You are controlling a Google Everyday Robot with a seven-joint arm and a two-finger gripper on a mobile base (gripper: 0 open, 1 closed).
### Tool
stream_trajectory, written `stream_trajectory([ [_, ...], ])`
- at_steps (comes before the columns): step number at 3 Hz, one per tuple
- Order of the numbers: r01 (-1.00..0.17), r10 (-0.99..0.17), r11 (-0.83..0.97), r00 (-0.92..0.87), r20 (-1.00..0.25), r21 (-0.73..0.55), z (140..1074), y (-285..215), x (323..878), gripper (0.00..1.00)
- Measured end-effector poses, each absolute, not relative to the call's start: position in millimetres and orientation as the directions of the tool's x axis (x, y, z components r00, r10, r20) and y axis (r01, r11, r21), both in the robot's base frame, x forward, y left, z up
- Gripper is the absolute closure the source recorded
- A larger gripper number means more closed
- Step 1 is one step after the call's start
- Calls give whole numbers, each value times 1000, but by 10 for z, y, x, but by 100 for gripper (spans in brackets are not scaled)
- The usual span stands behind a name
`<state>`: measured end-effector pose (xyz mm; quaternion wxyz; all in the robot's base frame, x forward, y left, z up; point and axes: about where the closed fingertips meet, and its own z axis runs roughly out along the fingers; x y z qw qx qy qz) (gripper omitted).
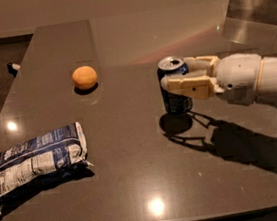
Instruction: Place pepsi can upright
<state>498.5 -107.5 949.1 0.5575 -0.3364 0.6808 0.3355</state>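
The pepsi can [177,102] is dark blue with a silver pull-tab top. It stands upright near the middle of the dark table [137,183], at or just above the surface. My gripper [178,75] reaches in from the right on a white arm [255,79]. Its cream fingers [191,83] are closed around the can's upper half.
An orange [84,77] lies to the left of the can. A blue-and-white snack bag [39,161] lies at the front left. A metal container [257,10] stands at the back right. The table's left edge drops off near a small dark object [12,67].
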Motion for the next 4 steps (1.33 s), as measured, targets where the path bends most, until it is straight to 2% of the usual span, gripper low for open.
stream_trajectory([
  [1,-818,-18,567,-126,-992,94,9368,-1101,4988,100],
  [4,-792,22,609,-37,-999,43,9178,-1167,5013,32],
])
